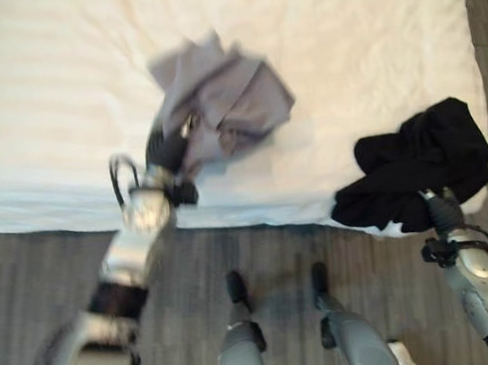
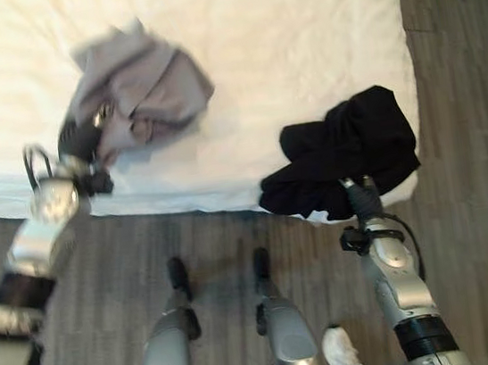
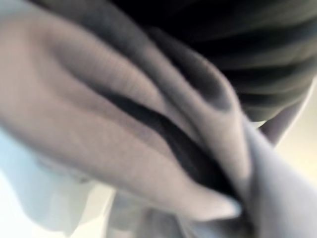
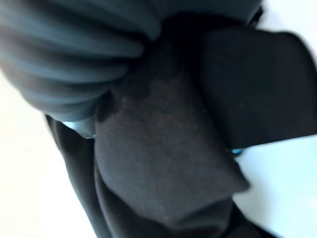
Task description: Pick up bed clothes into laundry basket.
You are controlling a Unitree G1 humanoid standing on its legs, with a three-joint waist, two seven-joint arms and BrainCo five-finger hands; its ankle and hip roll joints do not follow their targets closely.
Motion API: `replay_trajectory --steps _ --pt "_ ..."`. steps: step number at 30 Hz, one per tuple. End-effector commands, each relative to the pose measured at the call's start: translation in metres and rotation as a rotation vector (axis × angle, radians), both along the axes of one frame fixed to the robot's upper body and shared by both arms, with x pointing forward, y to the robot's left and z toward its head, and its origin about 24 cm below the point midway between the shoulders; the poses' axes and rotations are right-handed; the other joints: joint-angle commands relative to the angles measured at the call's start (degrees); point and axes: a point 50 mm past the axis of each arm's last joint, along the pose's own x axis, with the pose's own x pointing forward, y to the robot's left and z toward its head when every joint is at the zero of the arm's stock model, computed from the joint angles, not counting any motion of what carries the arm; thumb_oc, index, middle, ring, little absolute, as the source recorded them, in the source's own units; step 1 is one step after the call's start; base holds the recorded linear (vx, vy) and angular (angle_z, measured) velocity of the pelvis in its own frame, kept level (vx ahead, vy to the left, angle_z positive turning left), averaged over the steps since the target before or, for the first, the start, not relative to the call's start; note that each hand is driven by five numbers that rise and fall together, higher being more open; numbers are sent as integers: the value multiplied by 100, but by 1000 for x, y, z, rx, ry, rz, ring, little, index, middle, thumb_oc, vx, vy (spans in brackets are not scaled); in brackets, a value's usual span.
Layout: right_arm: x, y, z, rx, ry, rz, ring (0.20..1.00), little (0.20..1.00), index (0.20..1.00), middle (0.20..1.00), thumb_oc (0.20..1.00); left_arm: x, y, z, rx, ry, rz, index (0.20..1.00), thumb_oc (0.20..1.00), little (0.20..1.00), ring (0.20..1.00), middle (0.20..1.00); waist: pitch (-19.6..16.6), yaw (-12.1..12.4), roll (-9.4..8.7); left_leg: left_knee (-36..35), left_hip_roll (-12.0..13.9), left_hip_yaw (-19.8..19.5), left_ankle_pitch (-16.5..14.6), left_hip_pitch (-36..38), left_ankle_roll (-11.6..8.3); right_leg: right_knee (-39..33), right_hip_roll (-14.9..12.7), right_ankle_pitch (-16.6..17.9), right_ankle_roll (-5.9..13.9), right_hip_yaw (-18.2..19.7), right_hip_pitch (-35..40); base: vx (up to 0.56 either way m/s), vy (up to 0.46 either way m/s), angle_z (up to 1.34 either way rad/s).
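Grey garment [image 1: 220, 100] and black garment [image 1: 421, 164]: two on one bed [image 1: 343, 43].

Lots of white bed [image 1: 350, 33] lying open between the grey garment [image 1: 224, 95] and the black garment [image 1: 421, 164], which is hanging over the near corner, crowding that edge

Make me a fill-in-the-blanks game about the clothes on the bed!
1. The grey garment is at the robot's ____ hand.
2. The garment by the right hand is ____ in colour.
3. Both garments are over a ____ bed.
4. The black garment lies at the bed's ____.

Missing words: left; black; white; corner
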Motion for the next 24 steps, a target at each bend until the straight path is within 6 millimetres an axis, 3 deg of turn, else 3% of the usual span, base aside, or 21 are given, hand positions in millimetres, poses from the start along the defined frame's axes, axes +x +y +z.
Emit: replay_trajectory --steps 1,6,11,14,21,22,24 --pt "6 -4 44 -56 -209 -5 200 200 200 200 200 -12 29 34 -36 -199 62 200 200 200 200 200 -814 292 -124 286 -103 -400 62 -346 -50 529 -427 -727 320 -366 464 66 -131 32" --pt "5 4 74 -36 -363 45 200 200 200 200 200 -64 56 11 -89 -194 206 200 200 200 200 200 -1280 680 -25 320 -142 -519 36 7 -118 371 -391 -867 227 -570 1126 32 -118 26" --pt "-2 18 100 32 -516 114 200 200 200 200 200 -90 59 11 -110 -232 273 200 200 200 200 200 -1623 950 40 397 -152 -679 43 130 -167 294 -313 -995 127 -781 1487 9 -105 30" --pt "-6 23 101 87 -535 153 200 200 200 200 200 -96 55 12 -106 -243 262 200 200 200 200 200 -1706 1003 50 405 -153 -716 33 200 -173 289 -297 -1045 87 -883 1623 16 -52 23" --pt "-15 35 67 192 -410 187 200 200 200 200 200 -103 38 -20 -265 -137 209 200 200 200 200 200 -1852 1023 88 384 -166 -828 32 356 -172 313 -255 -1133 26 -1026 1804 -14 -44 14" --pt "-19 39 47 226 -323 192 200 200 200 200 200 -104 32 -35 -301 -67 199 200 200 200 200 200 -1833 1013 102 403 -163 -843 31 371 -160 316 -243 -1139 14 -1026 1825 -28 -16 8" --pt "-25 39 28 241 -241 184 200 200 200 200 200 -107 27 -47 -309 -7 187 200 200 200 200 200 -1829 991 113 406 -163 -859 24 394 -154 310 -220 -1156 5 -1049 1869 -19 -7 4"
